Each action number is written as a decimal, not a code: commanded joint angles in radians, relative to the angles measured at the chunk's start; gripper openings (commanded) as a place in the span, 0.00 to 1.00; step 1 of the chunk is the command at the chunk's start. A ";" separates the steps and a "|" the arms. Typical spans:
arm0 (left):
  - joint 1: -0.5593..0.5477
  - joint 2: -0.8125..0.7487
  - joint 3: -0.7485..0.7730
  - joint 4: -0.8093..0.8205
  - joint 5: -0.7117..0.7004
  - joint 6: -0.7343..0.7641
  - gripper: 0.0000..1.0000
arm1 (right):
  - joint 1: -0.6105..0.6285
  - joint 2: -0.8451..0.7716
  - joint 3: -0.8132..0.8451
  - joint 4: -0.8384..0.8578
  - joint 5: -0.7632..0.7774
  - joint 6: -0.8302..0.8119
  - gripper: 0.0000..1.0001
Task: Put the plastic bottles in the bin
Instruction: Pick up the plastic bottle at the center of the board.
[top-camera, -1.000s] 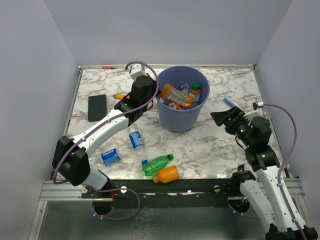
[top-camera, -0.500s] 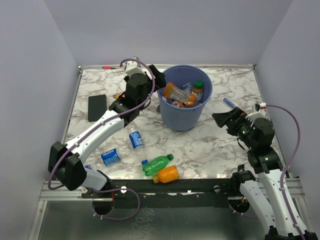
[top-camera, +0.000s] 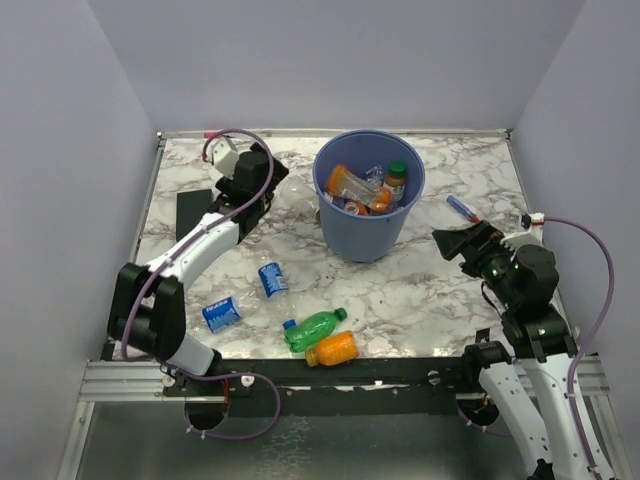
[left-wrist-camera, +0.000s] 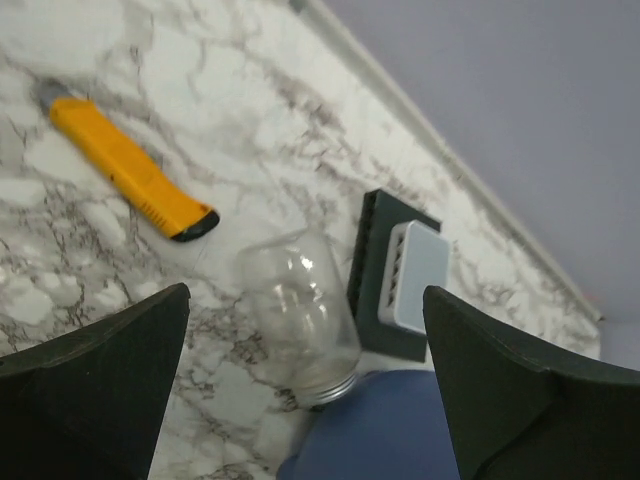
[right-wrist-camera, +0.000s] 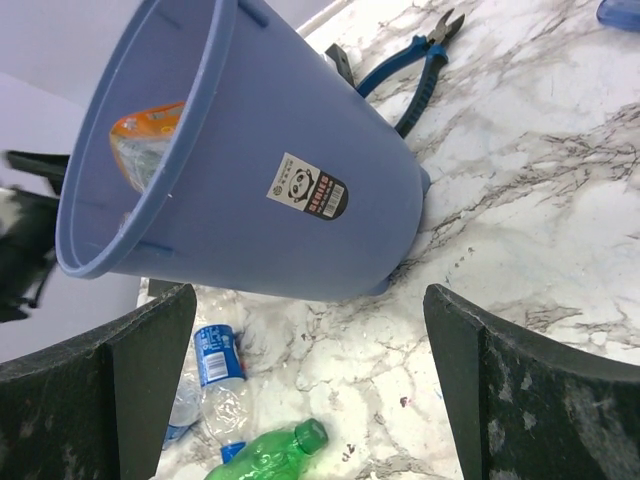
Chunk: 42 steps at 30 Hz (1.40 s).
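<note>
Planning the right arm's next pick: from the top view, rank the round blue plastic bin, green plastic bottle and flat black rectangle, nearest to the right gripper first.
1. Blue bin, table centre.
2. Green bottle, near edge.
3. Black rectangle, far left.

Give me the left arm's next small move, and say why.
Probably lower the left tool onto the clear bottle and close: its jaws stand open, and that bottle shows beside the bin, outside the rim, right between its fingers in the wrist view.
</note>
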 joint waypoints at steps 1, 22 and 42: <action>-0.006 0.132 0.061 -0.022 0.079 -0.096 0.99 | 0.007 -0.021 0.056 -0.042 0.048 -0.034 1.00; -0.051 0.594 0.365 -0.123 0.161 -0.263 0.99 | 0.045 -0.044 0.047 -0.034 0.148 -0.105 1.00; -0.028 0.602 0.369 -0.107 0.150 -0.206 0.48 | 0.053 -0.026 0.098 -0.058 0.171 -0.133 1.00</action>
